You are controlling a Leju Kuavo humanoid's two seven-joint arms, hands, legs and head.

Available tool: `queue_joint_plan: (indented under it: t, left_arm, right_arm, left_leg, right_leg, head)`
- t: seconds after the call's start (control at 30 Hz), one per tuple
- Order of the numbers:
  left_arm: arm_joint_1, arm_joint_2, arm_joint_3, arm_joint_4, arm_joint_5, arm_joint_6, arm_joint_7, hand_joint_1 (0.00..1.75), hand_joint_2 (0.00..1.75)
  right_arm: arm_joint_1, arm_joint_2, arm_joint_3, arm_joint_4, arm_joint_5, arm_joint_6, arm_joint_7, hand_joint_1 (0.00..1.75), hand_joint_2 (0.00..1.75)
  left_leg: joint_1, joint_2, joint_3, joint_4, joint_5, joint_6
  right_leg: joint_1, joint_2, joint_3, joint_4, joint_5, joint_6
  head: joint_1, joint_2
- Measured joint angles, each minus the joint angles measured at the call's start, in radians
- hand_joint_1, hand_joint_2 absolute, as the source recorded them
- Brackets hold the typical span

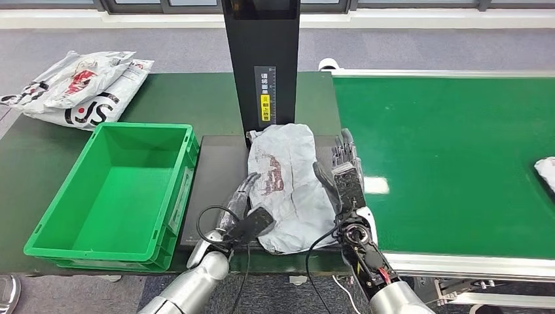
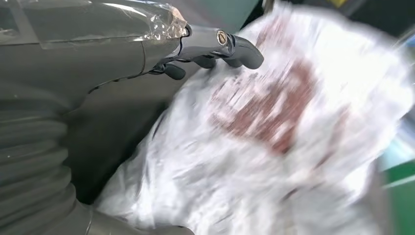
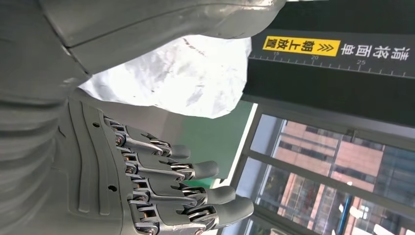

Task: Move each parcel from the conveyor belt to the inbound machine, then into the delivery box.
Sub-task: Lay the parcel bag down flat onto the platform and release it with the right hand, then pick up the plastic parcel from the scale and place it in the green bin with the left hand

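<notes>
Dark scanner plate (image 1: 219,190) is carrying the parcel (image 1: 288,186), long axis running 12 to 6. I'm flanking it: left hand (image 1: 243,210) touching its 9 o'clock edge, right hand (image 1: 343,171) at 3, fingers straight, gripping nothing. Crate (image 1: 111,190) is waiting at 9, nearer my left.

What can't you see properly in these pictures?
- Red print on the grey parcel: left wrist view, smeared by blur, unreadable.
- White bag on the green belt: head view, cut off by the edge.
- Labels on the bags behind the green bin: too small.
</notes>
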Motion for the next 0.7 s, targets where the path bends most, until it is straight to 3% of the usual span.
queue_joint_plan:
  t: [0.17, 0.2, 0.3, 0.33, 0.5, 0.7]
  left_arm:
    - [-0.031, 0.007, -0.022, 0.065, -0.038, -0.004, 0.035, 0.01, 1.75]
    - [-0.038, 0.009, -0.028, 0.074, -0.054, -0.013, 0.052, 0.25, 1.75]
    - [-0.071, 0.018, -0.054, 0.104, -0.137, -0.083, 0.131, 1.54, 1.75]
    - [-0.084, 0.023, -0.065, 0.114, -0.165, -0.115, 0.156, 1.75, 1.75]
    - [-0.145, 0.047, -0.087, 0.156, -0.217, -0.210, 0.185, 1.75, 1.75]
    - [-0.176, 0.072, -0.066, 0.170, -0.150, -0.131, 0.101, 1.75, 1.75]
  right_arm:
    - [-0.025, 0.000, 0.000, 0.027, 0.000, 0.009, 0.003, 0.00, 1.75]
    - [-0.028, 0.000, 0.000, 0.031, 0.000, 0.015, 0.004, 0.00, 1.75]
    - [-0.037, 0.001, 0.000, 0.041, 0.004, 0.045, 0.014, 0.00, 1.75]
    - [-0.042, 0.002, 0.000, 0.045, 0.007, 0.056, 0.019, 0.00, 1.75]
    - [-0.056, 0.010, 0.000, 0.061, 0.017, 0.087, 0.035, 0.00, 1.75]
    - [-0.070, -0.002, 0.000, 0.117, -0.045, 0.110, -0.010, 0.00, 1.75]
  left_leg:
    - [0.000, -0.001, 0.000, 0.000, 0.000, 0.000]
    - [0.000, -0.001, 0.000, 0.000, 0.000, 0.000]
    - [0.000, -0.003, 0.001, 0.000, 0.000, 0.000]
    - [0.000, -0.004, 0.002, 0.000, 0.000, 0.000]
    - [0.000, -0.004, 0.007, -0.001, 0.000, 0.000]
    - [0.000, -0.002, 0.008, -0.001, 0.003, -0.002]
  right_leg:
    - [0.000, 0.000, 0.000, 0.000, 0.000, 0.000]
    - [0.000, 0.000, 0.000, 0.000, 0.000, 0.000]
    - [0.000, -0.002, 0.003, 0.000, 0.000, 0.000]
    - [0.000, -0.003, 0.004, 0.000, 0.000, 0.000]
    - [0.000, -0.004, 0.010, 0.000, -0.001, 0.000]
    - [0.001, -0.002, 0.009, 0.000, 0.003, -0.002]
  head:
    - [0.000, 0.000]
    - [0.000, 0.000]
    - [0.000, 0.000]
    - [0.000, 0.000]
    - [0.000, 0.000]
    - [0.000, 0.000]
